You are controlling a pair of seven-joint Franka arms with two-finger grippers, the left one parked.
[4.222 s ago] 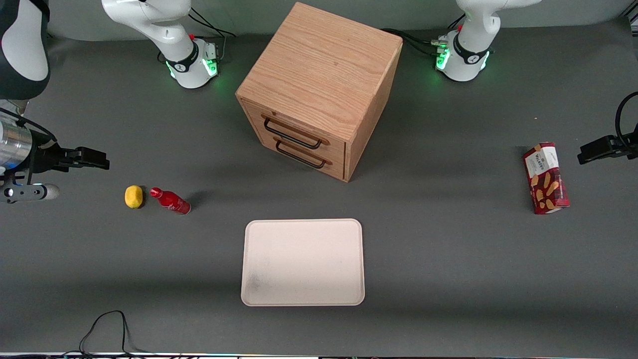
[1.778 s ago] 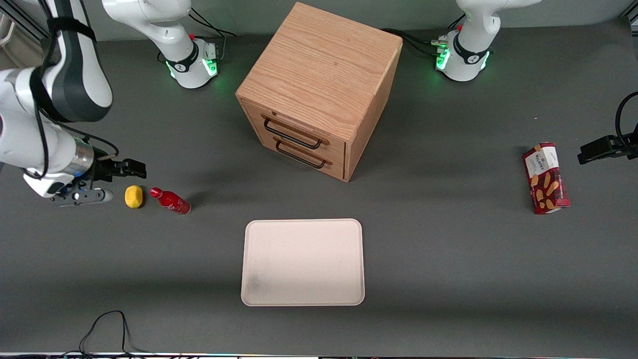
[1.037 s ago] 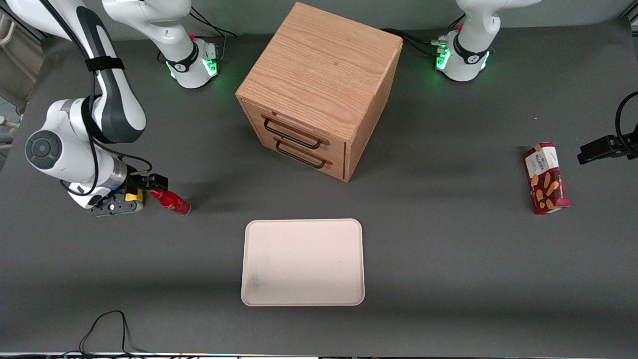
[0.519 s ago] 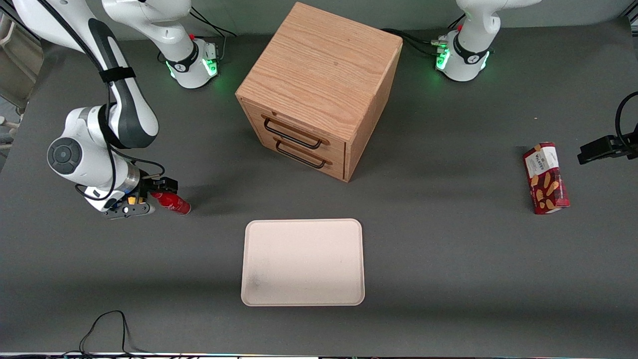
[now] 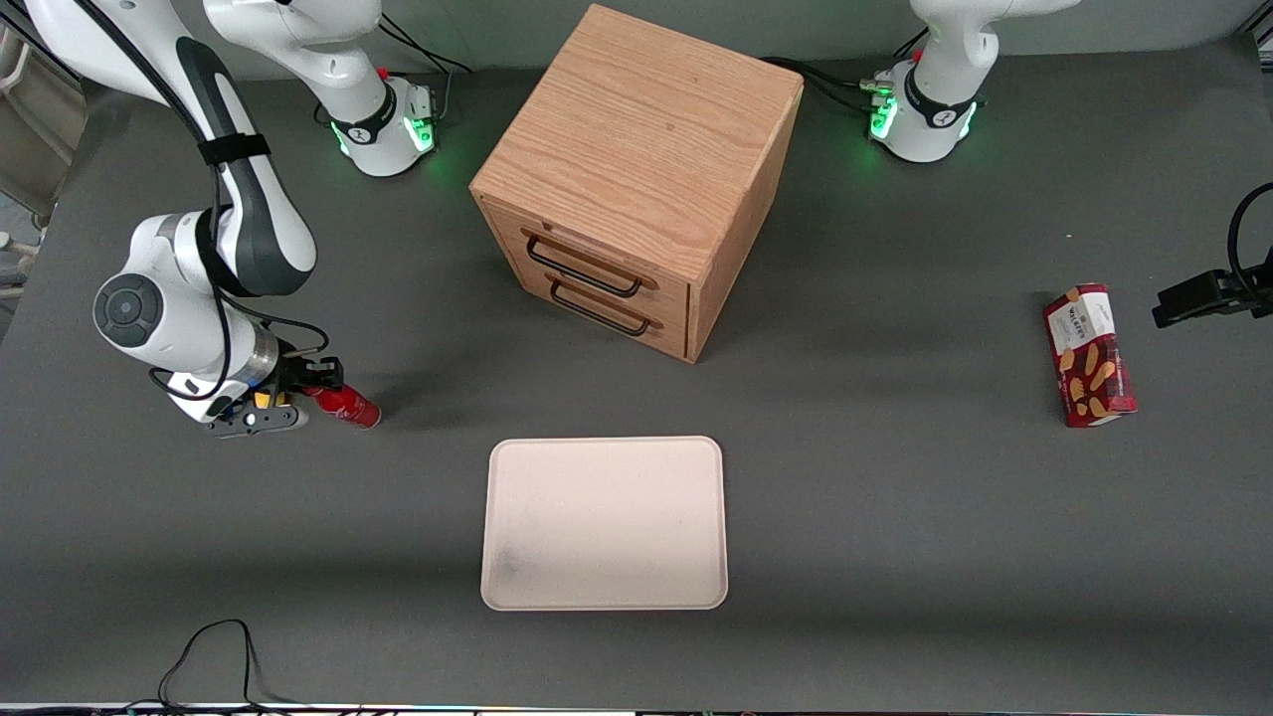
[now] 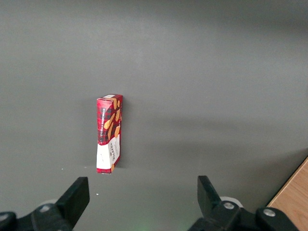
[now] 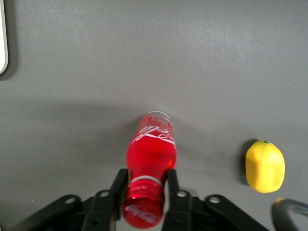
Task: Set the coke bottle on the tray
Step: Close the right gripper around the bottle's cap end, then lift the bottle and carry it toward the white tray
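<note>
Right wrist view, claw [image 7: 146, 192] closing on glossy red coke bottle [image 7: 151, 144] neck.

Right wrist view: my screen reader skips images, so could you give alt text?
The gripper has its fingers closing on both sides of the neck of the coke bottle, which stands on the dark table. A lemon sits beside it, apart.

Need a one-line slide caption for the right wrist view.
Gripper closing on the neck of the coke bottle, which stands on the table beside a lemon.
</note>
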